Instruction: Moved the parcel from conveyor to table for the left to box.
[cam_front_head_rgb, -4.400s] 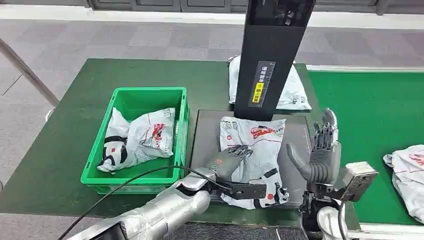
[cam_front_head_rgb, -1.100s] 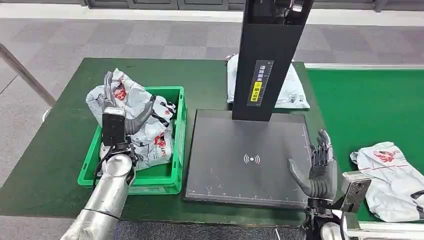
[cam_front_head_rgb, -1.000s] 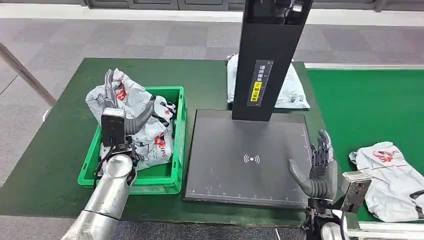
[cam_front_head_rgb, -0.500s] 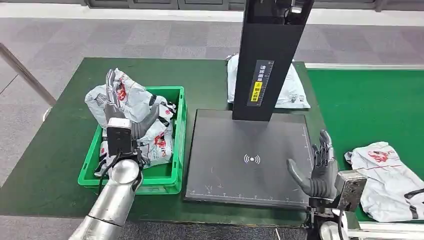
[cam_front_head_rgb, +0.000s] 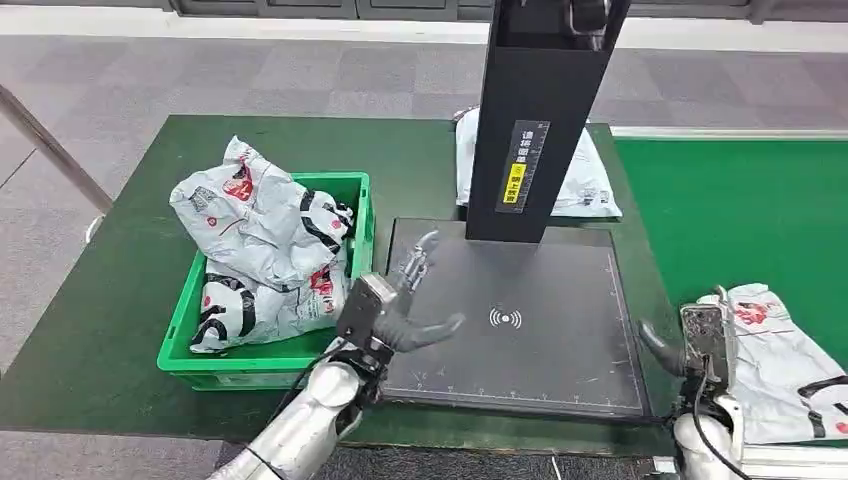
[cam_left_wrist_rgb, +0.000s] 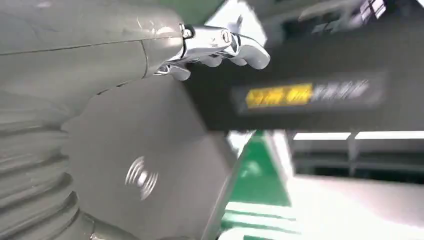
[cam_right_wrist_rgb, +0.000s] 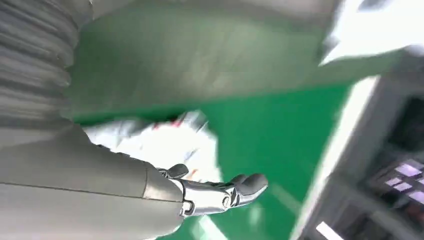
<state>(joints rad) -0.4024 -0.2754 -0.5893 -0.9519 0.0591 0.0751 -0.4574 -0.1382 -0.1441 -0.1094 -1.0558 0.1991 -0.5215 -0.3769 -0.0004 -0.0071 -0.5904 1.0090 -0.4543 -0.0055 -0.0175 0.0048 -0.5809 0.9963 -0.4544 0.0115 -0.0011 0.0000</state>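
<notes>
A grey-white parcel (cam_front_head_rgb: 778, 352) with red and black print lies on the green conveyor (cam_front_head_rgb: 740, 220) at the right. My right hand (cam_front_head_rgb: 688, 350) hangs beside its near left edge, open and holding nothing. The right wrist view shows the right hand (cam_right_wrist_rgb: 150, 195) with straight fingers and the parcel (cam_right_wrist_rgb: 160, 140) just beyond them. My left hand (cam_front_head_rgb: 405, 305) hovers open over the left part of the black scanner pad (cam_front_head_rgb: 530, 330), fingers spread. The green box (cam_front_head_rgb: 355, 300) on the table holds two parcels; the upper parcel (cam_front_head_rgb: 250, 215) leans over its far left rim.
A tall black scanner post (cam_front_head_rgb: 535, 110) rises from the back of the pad, with another parcel (cam_front_head_rgb: 588, 185) lying behind it. The dark green table (cam_front_head_rgb: 120, 300) surrounds the box. A metal bar (cam_front_head_rgb: 50, 145) slants past the table's left corner.
My left hand has let go of the parcel in the box and swung right over the scanner pad. My right hand has moved right to the conveyor parcel, which has drifted slightly left.
</notes>
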